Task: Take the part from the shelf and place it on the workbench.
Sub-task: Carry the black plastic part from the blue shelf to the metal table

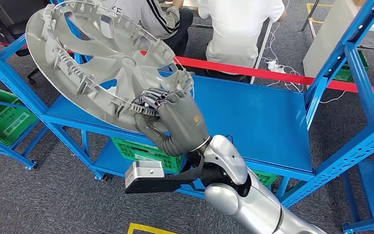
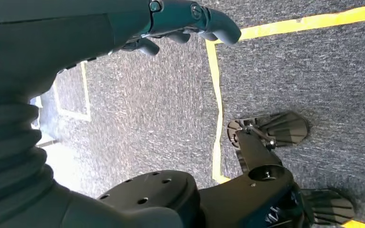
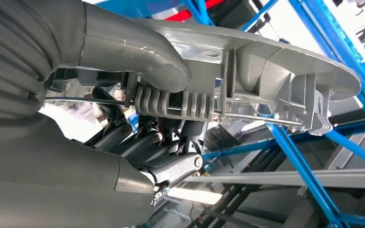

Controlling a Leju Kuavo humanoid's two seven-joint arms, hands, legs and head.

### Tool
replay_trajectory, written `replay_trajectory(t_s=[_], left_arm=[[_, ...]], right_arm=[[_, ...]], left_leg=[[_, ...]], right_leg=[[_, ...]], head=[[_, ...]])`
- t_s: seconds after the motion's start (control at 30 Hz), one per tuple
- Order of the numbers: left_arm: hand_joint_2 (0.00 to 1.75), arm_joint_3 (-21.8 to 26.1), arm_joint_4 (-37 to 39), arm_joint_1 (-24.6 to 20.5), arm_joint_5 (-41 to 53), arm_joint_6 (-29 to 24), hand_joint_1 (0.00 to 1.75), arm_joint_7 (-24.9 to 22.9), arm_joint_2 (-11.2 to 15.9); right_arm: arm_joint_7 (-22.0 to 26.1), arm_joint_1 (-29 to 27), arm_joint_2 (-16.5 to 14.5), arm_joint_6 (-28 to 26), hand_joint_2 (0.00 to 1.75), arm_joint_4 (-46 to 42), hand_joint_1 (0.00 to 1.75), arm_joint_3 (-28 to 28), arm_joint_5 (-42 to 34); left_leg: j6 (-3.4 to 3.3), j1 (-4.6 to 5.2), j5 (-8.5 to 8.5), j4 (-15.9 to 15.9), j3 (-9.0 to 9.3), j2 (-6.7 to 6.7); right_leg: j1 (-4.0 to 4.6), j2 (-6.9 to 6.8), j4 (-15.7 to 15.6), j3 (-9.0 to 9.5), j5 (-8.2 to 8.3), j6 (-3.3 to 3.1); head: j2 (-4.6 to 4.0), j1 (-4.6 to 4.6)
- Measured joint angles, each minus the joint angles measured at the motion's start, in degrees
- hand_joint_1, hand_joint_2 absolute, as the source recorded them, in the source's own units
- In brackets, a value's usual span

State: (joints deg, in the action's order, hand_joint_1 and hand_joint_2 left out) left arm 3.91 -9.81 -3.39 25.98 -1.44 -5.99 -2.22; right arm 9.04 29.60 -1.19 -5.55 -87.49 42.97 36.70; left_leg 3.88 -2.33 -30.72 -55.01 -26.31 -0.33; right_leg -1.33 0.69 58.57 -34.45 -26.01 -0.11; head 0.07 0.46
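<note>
So right now I've got the right hand (image 1: pixel 173 119) clamped on the lower rim of the wheel cover (image 1: pixel 102 63), thumb on one face and fingers hooked over the ribbed edge on the other (the right wrist view shows that pinch nicely, wheel cover (image 3: pixel 247 61) sandwiched between them). The cover is up in the air, tilted hard, filling the upper left of the head view and hanging over the left end of the blue shelf deck (image 1: pixel 253 117).

What worries me: I'm holding a big disc by one point on its edge, so all the weight is levering around that pinch. If the grip is a bit soft it could swivel or slide out. The thin retaining wire running along the rim sits right by the fingers too, and I'd guess it could flex.

Second thing, the blue uprights (image 1: pixel 321 78) are near on both sides. Swing out carelessly and the far rim clips a post.

Left hand (image 2: pixel 185 21) hangs over the carpet, fingers loosely curled, holding nothing. Two people sit just behind the red barrier (image 1: pixel 272 75), so no wide arcs.
</note>
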Motion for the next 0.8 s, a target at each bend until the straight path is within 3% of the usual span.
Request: replay_trajectory(t_s=[0.13, 0.27, 0.33, 0.4, 0.47, 0.5, 0.53, 0.57, 0.63, 0.67, 0.7, 0.8], left_arm=[[1.75, 0.6, 0.0, 0.0, -0.32, -0.05, 0.0, -0.32, -0.03], [1.75, 1.41, 0.02, 0.06, -0.82, -0.04, 0.0, -1.57, -0.01], [1.75, 1.67, 0.02, 0.09, -0.86, 0.04, 0.0, -1.94, -0.12], [1.75, 1.91, 0.01, 0.14, -0.75, 0.09, 0.0, -2.06, -0.31], [1.75, 2.05, 0.0, 0.22, -0.41, 0.09, 0.0, -2.07, -0.42], [1.75, 2.07, 0.0, 0.22, -0.19, 0.09, 0.0, -2.1, -0.44], [1.75, 2.07, 0.0, 0.17, 0.06, 0.11, 0.0, -2.15, -0.49], [1.75, 2.08, -0.01, 0.07, 0.27, 0.16, 0.0, -2.21, -0.55], [1.75, 2.08, -0.03, -0.15, 0.56, 0.36, 0.0, -2.36, -0.64], [1.75, 2.08, -0.04, -0.28, 0.66, 0.48, 0.0, -2.45, -0.61], [1.75, 2.08, -0.05, -0.4, 0.76, 0.58, 0.0, -2.53, -0.58], [1.75, 2.07, -0.04, -0.67, 0.96, 0.8, 0.0, -2.71, -0.67]], right_arm=[[0.0, 0.0, -0.31, 1.09, 1.75, 0.0, 1.75, 0.0, -0.06], [-0.16, -0.06, -1.04, 1.33, 1.75, -0.07, 1.75, 0.01, 0.22], [-0.17, -0.14, -1.42, 1.42, 1.75, -0.3, 1.75, 0.01, 1.18], [-0.2, -0.27, -1.51, 1.43, 1.75, -0.49, 1.75, -0.02, 2.36], [-0.27, -0.55, -1.41, 1.36, 1.75, -0.51, 1.75, -0.09, 2.98], [-0.29, -0.71, -1.32, 1.33, 1.75, -0.5, 1.75, -0.13, 3.13], [-0.29, -0.84, -1.23, 1.31, 1.75, -0.5, 1.75, -0.15, 3.19], [-0.29, -0.9, -1.17, 1.3, 1.75, -0.5, 1.75, -0.17, 3.28], [-0.3, -0.95, -1.13, 1.26, 1.75, -0.5, 1.75, -0.23, 3.6], [-0.27, -1.0, -1.13, 1.22, 1.75, -0.52, 1.75, -0.26, 3.77], [-0.25, -1.06, -1.11, 1.19, 1.75, -0.54, 1.75, -0.32, 3.9], [-0.27, -1.21, -1.17, 1.12, 1.75, -0.61, 1.75, -0.47, 4.12]], left_leg=[[0.0, 0.0, 0.0, -0.01, -0.01, 0.0], [-1.13, 0.29, 0.06, -0.36, -0.23, 0.08], [-1.75, 0.0, 1.21, 0.99, 0.37, 0.28], [-2.21, -0.36, 2.23, 2.2, 0.84, 0.57], [-2.35, -0.33, 2.35, 2.12, 0.56, 0.78], [-2.32, -0.39, 2.3, 1.9, 0.39, 0.85], [-2.18, -0.52, 2.19, 1.61, 0.21, 0.87], [-1.91, -0.76, 2.0, 1.21, 0.02, 0.83], [-0.92, -1.29, 1.3, -0.06, -0.6, 0.66], [-0.34, -1.37, 0.89, -0.84, -1.16, 0.56], [0.22, -1.33, 0.52, -1.59, -1.68, 0.47], [1.47, -1.37, 0.19, -2.47, -2.51, 0.35]], right_leg=[[-0.01, 0.0, 0.0, 0.0, 0.0, 0.0], [-0.61, -0.02, -0.65, 0.09, 0.55, 0.85], [-0.51, -0.15, -0.52, 0.02, 0.27, 1.27], [-0.37, -0.34, 3.21, -1.72, -2.16, 1.52], [-0.42, -0.38, 10.75, -5.34, -5.42, 1.87], [-0.56, -0.39, 13.62, -6.76, -6.05, 2.12], [-0.74, -0.41, 14.58, -7.3, -5.58, 2.4], [-0.97, -0.46, 13.19, -6.65, -4.08, 2.69], [-1.35, -0.63, 6.48, -3.24, -0.96, 3.36], [-1.33, -0.57, 4.15, -2.05, -0.2, 3.24], [-1.31, -0.5, 2.86, -1.53, -0.33, 2.84], [-1.14, -0.17, 3.47, -2.55, -1.18, 0.64]], head=[[0.0, 0.0], [0.0, -0.13], [0.0, -0.08], [0.0, 0.1], [0.0, 0.22], [0.0, 0.24], [0.0, 0.24], [0.0, 0.24], [0.0, 0.33], [0.0, 0.46], [0.0, 0.54], [0.0, 0.36]])
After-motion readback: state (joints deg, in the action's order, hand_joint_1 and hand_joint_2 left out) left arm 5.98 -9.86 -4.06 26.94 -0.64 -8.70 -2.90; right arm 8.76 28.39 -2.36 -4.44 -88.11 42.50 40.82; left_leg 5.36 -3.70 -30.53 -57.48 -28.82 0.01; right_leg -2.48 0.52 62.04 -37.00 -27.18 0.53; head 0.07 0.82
